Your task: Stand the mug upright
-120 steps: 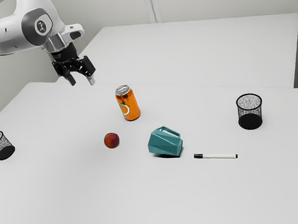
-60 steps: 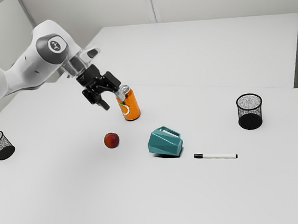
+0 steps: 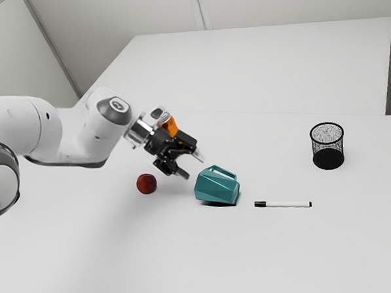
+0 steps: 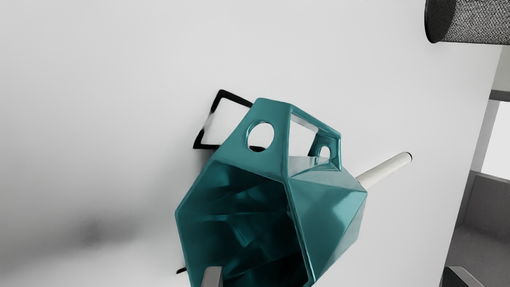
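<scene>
The open, empty hand (image 3: 194, 167) hangs near the mug (image 3: 215, 189), which lies mouth toward it, base toward the pen (image 3: 289, 204).

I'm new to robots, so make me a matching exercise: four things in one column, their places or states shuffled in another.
1. Teal faceted mug
2. Slim white marker
3. Round black mesh cup
4. Black two-finger gripper

A. Upright at the exterior view's right
B. Open, in the air
C. On its side
D. Lying flat, one end towards the mug

Pairs: 1-C, 2-D, 3-A, 4-B
</scene>
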You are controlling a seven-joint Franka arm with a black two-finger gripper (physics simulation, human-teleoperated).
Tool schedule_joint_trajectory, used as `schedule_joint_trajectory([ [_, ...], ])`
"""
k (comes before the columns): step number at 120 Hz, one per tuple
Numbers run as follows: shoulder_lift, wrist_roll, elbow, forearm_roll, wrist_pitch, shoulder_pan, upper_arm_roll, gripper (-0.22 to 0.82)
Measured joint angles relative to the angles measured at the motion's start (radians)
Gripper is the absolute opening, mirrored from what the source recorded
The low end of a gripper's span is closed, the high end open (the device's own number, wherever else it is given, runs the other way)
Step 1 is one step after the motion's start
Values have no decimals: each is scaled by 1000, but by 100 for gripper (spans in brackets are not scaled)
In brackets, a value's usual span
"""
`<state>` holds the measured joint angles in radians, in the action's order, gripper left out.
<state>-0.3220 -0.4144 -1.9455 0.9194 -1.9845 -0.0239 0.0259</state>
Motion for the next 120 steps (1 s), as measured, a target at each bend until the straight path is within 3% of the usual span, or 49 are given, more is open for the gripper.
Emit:
schedule_joint_trajectory([
  [36, -39, -92, -17, 119, -22, -1, -46, 59],
  [54, -39, -126, -22, 145, -23, 1, -47, 19],
  [68, -30, -147, -12, 146, -22, 1, -48, 0],
  [88, -17, -170, -6, 145, -13, 1, -49, -11],
  [120, 73, -181, -5, 108, -3, 1, -50, -16],
])
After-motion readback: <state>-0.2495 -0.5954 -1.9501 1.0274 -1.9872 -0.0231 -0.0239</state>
